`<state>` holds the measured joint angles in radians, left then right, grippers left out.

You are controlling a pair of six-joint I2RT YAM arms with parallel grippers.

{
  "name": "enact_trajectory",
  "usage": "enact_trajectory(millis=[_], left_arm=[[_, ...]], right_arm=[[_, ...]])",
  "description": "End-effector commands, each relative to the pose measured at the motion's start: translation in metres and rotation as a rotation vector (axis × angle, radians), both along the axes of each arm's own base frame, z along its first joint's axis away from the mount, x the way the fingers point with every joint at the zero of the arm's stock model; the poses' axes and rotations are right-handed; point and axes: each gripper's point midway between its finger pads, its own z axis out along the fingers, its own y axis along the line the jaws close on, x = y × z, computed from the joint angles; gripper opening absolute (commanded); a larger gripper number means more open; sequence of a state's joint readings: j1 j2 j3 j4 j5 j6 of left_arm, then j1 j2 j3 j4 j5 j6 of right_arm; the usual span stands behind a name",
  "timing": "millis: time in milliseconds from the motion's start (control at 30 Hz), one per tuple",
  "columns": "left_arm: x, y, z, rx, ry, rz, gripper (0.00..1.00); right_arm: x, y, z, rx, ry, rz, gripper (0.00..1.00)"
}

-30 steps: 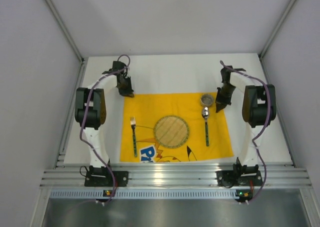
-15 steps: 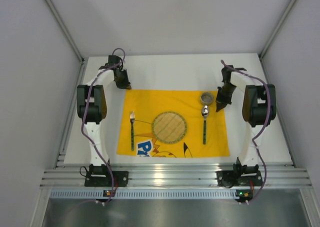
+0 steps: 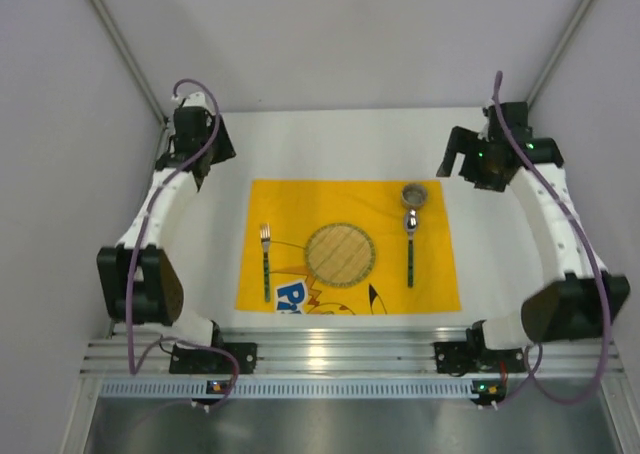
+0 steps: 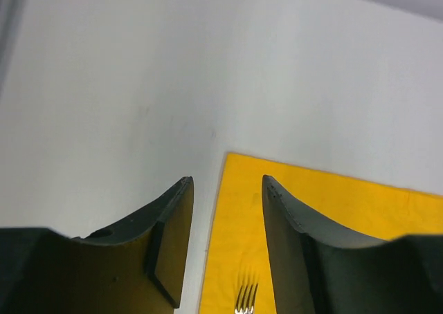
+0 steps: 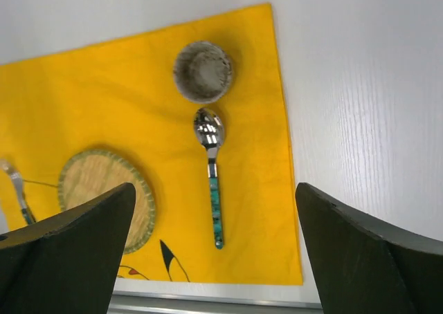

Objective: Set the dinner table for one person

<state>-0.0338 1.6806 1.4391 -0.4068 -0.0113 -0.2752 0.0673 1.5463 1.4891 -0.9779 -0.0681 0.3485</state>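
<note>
The white dinner table (image 3: 330,139) carries a yellow printed mat (image 3: 350,219) lying flat. On the mat lie a fork (image 3: 266,264) at the left, a round woven plate (image 3: 340,254) in the middle and a green-handled spoon (image 3: 411,249) at the right. A small cup (image 3: 414,195) stands above the spoon. My left gripper (image 3: 200,152) hangs raised off the mat's back left corner, jaws apart and empty (image 4: 226,184). Over the mat's back right corner my right gripper (image 3: 462,159) is lifted, wide open and empty (image 5: 214,191). The right wrist view takes in the cup (image 5: 202,70), spoon (image 5: 211,169) and plate (image 5: 104,196).
A ribbed aluminium rail (image 3: 340,354) runs along the near edge, with both arm bases bolted to it. Grey walls with metal posts close in the left, right and back sides. Bare white tabletop (image 4: 104,86) surrounds the mat.
Both grippers were shut low at the mat's back corners; now both have opened and the arms have risen and swung outward. The mat slid slightly left and back before they let go.
</note>
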Motion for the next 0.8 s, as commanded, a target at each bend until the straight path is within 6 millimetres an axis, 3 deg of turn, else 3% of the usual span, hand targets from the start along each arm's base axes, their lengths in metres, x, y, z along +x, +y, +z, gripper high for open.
enact_trajectory(millis=[0, 33, 100, 133, 167, 200, 233, 267, 400, 433, 467, 533, 567, 633, 667, 767], left_arm=[[-0.017, 0.034, 0.058, 0.065, -0.31, 0.168, 0.5], [-0.033, 0.043, 0.025, 0.099, -0.277, 0.204, 0.5], [-0.041, 0.05, 0.049, 0.114, -0.453, 0.24, 0.49], [-0.057, 0.061, 0.014, 0.142, -0.415, 0.289, 0.51], [-0.063, 0.063, 0.006, 0.14, -0.43, 0.304, 0.53], [-0.063, 0.063, 0.016, 0.128, -0.512, 0.312, 0.55], [-0.073, 0.062, -0.012, 0.142, -0.475, 0.294, 0.57], [-0.073, 0.052, -0.017, 0.137, -0.486, 0.221, 0.57], [-0.077, 0.041, -0.056, 0.173, -0.418, 0.116, 0.56], [-0.078, 0.039, -0.059, 0.17, -0.453, 0.103, 0.56], [-0.078, 0.03, -0.059, 0.162, -0.486, 0.052, 0.57], [-0.071, 0.029, -0.049, 0.207, -0.551, 0.015, 0.58], [-0.068, 0.028, -0.06, 0.214, -0.503, 0.0, 0.59], [-0.054, 0.031, -0.055, 0.238, -0.497, 0.005, 0.58], [-0.053, 0.029, -0.068, 0.241, -0.444, -0.021, 0.58], [-0.058, 0.023, -0.077, 0.239, -0.388, -0.065, 0.55]], right_arm=[[-0.042, 0.003, 0.056, -0.024, -0.191, 0.045, 1.0], [-0.058, 0.004, 0.078, -0.021, -0.281, 0.052, 1.0], [-0.078, 0.002, 0.077, -0.023, -0.315, 0.032, 1.0], [-0.092, 0.0, 0.094, -0.006, -0.4, 0.019, 1.0], [-0.101, -0.001, 0.085, -0.001, -0.4, 0.013, 1.0], [-0.107, 0.001, 0.088, 0.012, -0.431, 0.03, 1.0], [-0.117, 0.001, 0.099, 0.019, -0.495, 0.04, 1.0], [-0.123, 0.0, 0.095, 0.018, -0.504, 0.04, 1.0], [-0.143, -0.012, 0.104, 0.01, -0.6, -0.023, 1.0], [-0.153, -0.016, 0.111, 0.013, -0.643, -0.045, 1.0], [-0.156, -0.019, 0.103, 0.044, -0.635, -0.114, 1.0], [-0.17, -0.042, 0.105, 0.038, -0.697, -0.281, 1.0], [-0.175, -0.045, 0.103, 0.059, -0.709, -0.326, 1.0], [-0.19, -0.04, 0.115, 0.099, -0.786, -0.286, 1.0], [-0.194, -0.037, 0.118, 0.102, -0.807, -0.252, 1.0], [-0.21, -0.031, 0.126, 0.129, -0.827, -0.21, 1.0]])
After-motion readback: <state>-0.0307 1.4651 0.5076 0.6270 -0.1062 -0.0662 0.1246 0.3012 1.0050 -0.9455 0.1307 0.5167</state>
